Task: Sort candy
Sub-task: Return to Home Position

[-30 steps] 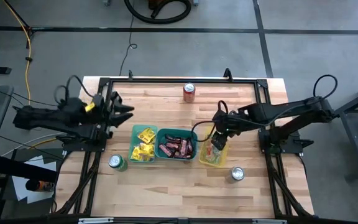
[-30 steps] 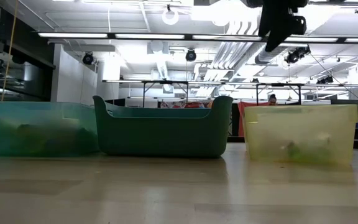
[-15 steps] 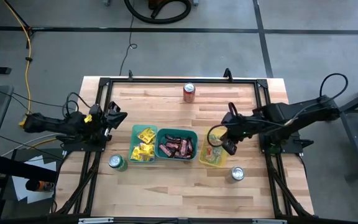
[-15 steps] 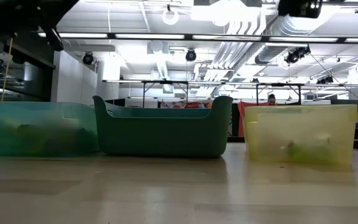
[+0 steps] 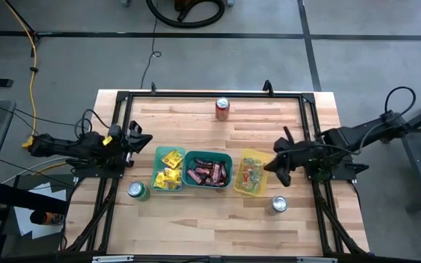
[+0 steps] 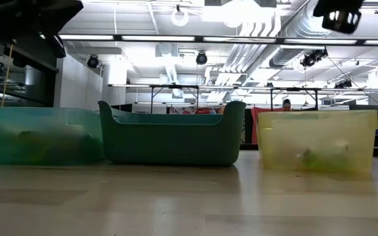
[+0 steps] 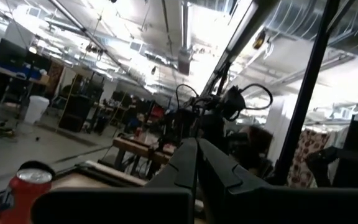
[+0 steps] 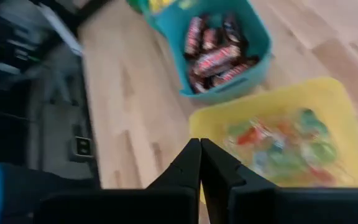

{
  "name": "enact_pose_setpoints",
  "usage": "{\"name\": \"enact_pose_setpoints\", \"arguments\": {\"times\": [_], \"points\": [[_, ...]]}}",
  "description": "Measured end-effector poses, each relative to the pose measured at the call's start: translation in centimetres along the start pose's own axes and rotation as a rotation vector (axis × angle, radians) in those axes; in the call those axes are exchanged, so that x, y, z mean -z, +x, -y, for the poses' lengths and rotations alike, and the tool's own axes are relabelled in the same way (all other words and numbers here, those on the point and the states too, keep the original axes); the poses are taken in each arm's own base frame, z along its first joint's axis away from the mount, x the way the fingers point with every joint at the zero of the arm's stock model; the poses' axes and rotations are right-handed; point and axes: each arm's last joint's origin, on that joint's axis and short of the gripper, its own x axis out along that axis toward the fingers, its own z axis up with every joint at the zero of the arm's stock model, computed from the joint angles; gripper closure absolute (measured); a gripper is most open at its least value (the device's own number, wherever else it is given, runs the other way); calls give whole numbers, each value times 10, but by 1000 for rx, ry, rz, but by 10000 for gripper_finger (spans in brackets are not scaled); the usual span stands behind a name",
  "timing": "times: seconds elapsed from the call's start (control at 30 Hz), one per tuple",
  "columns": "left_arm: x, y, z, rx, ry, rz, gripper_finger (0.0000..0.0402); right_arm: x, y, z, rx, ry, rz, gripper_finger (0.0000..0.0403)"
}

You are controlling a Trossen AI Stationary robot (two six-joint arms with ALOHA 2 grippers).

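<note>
Three bins stand in a row on the wooden counter (image 5: 196, 219). Bright yellow packets (image 5: 168, 169) fill the pale teal bin (image 5: 156, 172). Dark brown-red bars (image 5: 207, 173) lie in the darker teal bin (image 5: 208, 153). Small clear wrappers tinted green and red (image 5: 251, 175) rest in the yellow bin (image 5: 253, 151). The left gripper (image 5: 139, 136) hangs over the counter's left side, jaws pressed together. The right gripper (image 5: 278, 164) hovers just beside the yellow bin, jaws likewise closed.
</note>
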Motion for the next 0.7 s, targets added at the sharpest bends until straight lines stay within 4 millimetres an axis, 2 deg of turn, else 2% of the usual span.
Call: {"name": "enact_pose_setpoints", "arguments": {"times": [0.2, 0.3, 0.53, 0.7], "points": [[6, 0, -1, -12, 17, -60, 401, 35, 7, 29, -190, -43, 170, 401], [9, 0, -2, -18, 25, -87, 401, 46, 8, 43, -262, -91, 273, 402], [13, -1, -3, -28, 38, -129, 401, 47, 4, 71, -262, -206, 548, 402], [14, -1, -3, -30, 41, -140, 401, 45, 2, 91, -221, -273, 604, 402]]}}
